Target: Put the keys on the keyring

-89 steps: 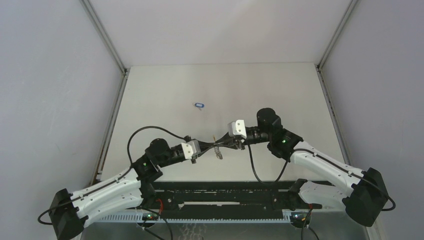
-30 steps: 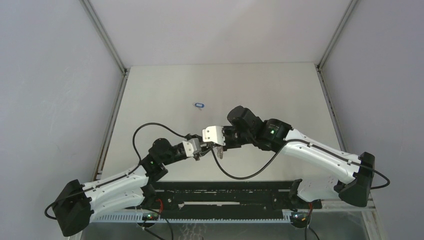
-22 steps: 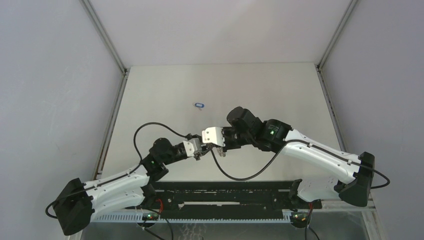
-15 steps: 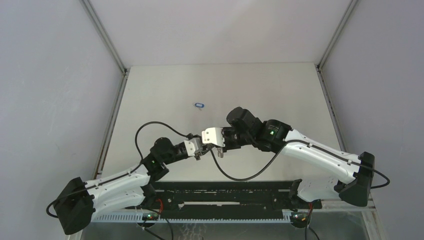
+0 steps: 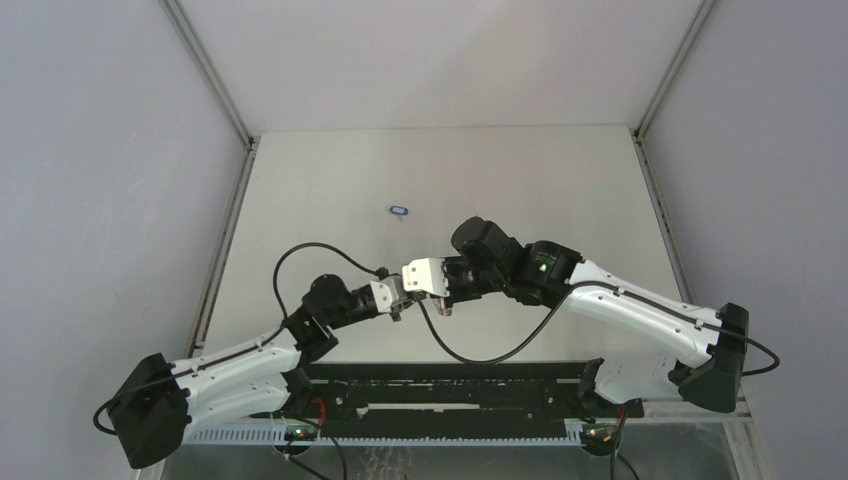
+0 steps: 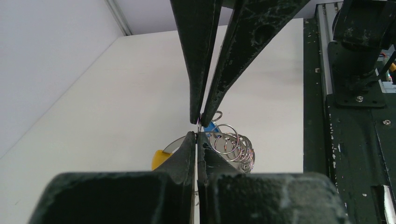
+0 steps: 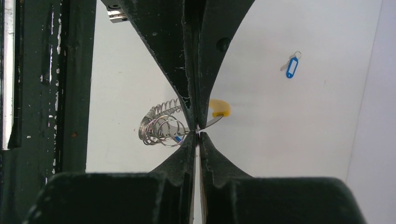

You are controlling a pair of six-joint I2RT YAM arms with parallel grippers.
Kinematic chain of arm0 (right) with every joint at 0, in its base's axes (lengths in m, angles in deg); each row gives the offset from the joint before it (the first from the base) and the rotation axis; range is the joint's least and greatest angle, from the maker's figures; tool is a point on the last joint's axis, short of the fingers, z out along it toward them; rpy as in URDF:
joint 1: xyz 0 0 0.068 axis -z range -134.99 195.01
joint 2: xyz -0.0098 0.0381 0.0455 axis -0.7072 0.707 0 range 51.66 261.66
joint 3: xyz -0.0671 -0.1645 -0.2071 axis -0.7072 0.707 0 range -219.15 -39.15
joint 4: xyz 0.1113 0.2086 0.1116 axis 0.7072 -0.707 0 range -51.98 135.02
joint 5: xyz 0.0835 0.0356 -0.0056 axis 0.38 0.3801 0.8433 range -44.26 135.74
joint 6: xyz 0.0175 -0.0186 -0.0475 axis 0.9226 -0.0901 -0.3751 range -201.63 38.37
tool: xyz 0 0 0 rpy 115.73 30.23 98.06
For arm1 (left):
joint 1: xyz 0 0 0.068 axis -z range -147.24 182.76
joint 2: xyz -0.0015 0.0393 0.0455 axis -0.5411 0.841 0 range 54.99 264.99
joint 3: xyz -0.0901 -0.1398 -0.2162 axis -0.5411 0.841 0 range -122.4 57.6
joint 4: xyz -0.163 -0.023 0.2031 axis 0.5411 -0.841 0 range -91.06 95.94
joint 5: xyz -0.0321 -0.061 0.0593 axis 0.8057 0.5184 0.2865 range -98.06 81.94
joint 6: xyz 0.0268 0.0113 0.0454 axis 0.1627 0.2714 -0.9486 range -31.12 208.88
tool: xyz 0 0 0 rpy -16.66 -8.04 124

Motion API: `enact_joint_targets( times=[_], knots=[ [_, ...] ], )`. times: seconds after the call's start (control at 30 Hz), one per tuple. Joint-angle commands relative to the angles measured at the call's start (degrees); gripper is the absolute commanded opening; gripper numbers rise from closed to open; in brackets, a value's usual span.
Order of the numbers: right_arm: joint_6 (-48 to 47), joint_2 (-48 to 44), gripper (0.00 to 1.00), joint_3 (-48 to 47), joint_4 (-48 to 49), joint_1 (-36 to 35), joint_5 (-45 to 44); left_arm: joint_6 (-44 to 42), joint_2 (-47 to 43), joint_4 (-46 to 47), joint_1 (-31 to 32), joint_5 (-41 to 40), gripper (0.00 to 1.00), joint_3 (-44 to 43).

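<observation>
The left pincer and right pincer are clenched tip to tip on the keyring above the counter; a blue-tagged key lies left of centre.

Your left hand and right hand meet tip to tip above the near middle of the worktop, the keyring hanging at the tips, so no path runs between them. Beyond, you have open worktop around the lone key; side walls and the near black rail bound it.
</observation>
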Motion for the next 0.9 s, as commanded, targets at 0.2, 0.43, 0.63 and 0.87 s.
enact_joint_targets(
  times=[0.2, 0.43, 0.63, 0.87],
  knots=[
    [4.75, -8.26, 0.29, 2.92, 10.36, 0.86, 0.47, 3.72, -1.48, 13.25, -1.54, -2.05, 0.0, 3.37],
    [10.95, -14.29, 0.33, 12.43, 23.59, 3.37, 1.11, 7.23, -1.14, 19.33, -1.75, -3.46, 0.0, 4.79],
    [16.92, -12.85, 0.33, 16.91, 31.99, 2.88, -4.22, 7.35, -1.34, 19.83, -1.75, -6.5, 0.0, 5.35],
    [19.81, -11.6, 0.33, 17.81, 35.69, 2.59, -6.11, 6.95, -1.94, 19.6, -1.77, -8.2, 0.0, 5.84]
  ],
)
